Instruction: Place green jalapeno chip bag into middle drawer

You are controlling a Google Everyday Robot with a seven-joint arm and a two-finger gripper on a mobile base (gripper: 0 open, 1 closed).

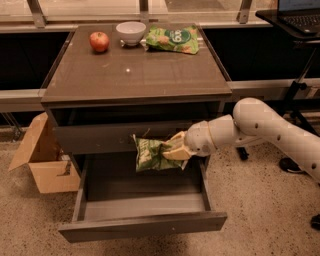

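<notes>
The white arm (272, 131) reaches in from the right, and its gripper (173, 151) is clamped on the right end of the green jalapeno chip bag (149, 155). The bag hangs crumpled in the air, sticking out to the left of the fingers. It sits in front of the closed drawer front (100, 138) above and over the far part of the open middle drawer (143, 226), not touching the drawer's floor. The middle drawer is pulled out toward the near side, its grey inside bare. On the cabinet top (135, 75), along the far edge, stand a red apple (99, 41) at the left, a white bowl (131, 32) just right of it, and a brighter green chip bag (172, 39) lying flat further right. A cardboard box (44, 162) with an open flap sits on the speckled floor to the left of the cabinet. A laptop (300, 10) shows at the far right corner.
</notes>
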